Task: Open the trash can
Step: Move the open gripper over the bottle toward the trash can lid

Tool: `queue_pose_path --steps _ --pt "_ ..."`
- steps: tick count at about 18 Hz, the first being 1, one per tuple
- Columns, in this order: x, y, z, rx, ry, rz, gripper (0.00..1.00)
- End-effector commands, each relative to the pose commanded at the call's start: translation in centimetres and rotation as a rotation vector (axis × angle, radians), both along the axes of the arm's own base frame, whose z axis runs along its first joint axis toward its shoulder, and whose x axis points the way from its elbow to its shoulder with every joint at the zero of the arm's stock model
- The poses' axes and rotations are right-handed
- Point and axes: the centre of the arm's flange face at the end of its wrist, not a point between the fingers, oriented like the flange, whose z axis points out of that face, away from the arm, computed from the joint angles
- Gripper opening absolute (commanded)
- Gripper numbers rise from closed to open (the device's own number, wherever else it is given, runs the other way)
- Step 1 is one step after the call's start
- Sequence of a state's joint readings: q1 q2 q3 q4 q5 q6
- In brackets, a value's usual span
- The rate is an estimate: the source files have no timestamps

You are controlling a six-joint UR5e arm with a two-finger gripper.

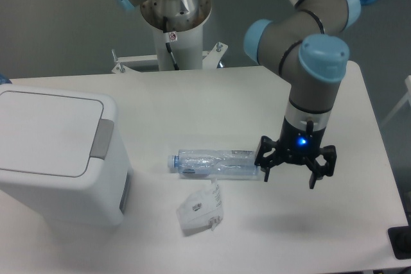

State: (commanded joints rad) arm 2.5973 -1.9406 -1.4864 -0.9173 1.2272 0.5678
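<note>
The trash can point(54, 158) is a large white boxy bin at the table's left, its flat lid down and its grey push tab point(101, 138) on the right edge of the lid. My gripper point(290, 174) hangs open over the table right of centre, fingers pointing down, nothing between them. It is far to the right of the trash can, just past the end of a clear bottle.
A clear plastic bottle point(215, 163) lies on its side mid-table, cap to the left. A small white wrinkled packet point(200, 209) lies just in front of it. The arm's base column point(174, 24) stands behind the table.
</note>
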Motion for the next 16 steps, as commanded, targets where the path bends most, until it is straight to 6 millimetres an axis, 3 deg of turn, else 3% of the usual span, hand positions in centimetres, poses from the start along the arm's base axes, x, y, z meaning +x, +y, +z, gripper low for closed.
queue_pose_path --steps 5,9,12,16 --pt "4.8 2.8 3.7 0.083 -0.015 -0.041 1.00" --pt "7.7 2.6 8.6 0.213 -0.062 -0.032 1.00" --pt "10.9 3.8 10.3 0.243 -0.090 -0.041 1.00" --pt "15.4 5.3 10.8 0.243 -0.101 -0.098 1.00"
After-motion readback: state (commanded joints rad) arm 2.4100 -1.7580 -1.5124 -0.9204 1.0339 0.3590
